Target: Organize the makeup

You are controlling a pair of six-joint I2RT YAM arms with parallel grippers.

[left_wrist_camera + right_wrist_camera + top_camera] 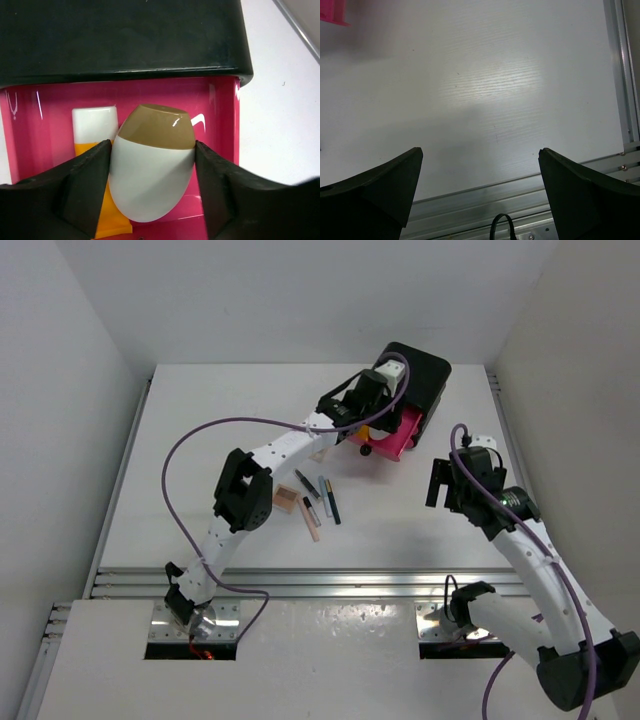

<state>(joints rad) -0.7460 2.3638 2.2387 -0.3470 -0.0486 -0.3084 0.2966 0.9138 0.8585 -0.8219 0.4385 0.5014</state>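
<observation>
Left wrist view shows your left claw (152,152) about half open and clamped on the puff (150,185), one finger against each side of its white body, with the tan end pointing toward the black box (125,35). The puff hangs over the open pink drawer (222,115) at the far right of the table (495,75), just right of a white and orange tube (95,127) lying inside. You can't tell from here whether it touches the drawer floor.

The puff is smooth and egg-shaped, so it will likely roll. If you let go too high, it could bounce or tip over the drawer's near lip. Spread the fingers carelessly and the right one may strike the drawer's right wall, while the left one may shove the tube. Squeeze harder and the puff could squirt out.

Your right claw (480,152) is spread wide and holds nothing, over bare table near the drawer, so keep it from crowding the left arm. The pencils (320,502) and a palette (286,500) lie mid-table.
</observation>
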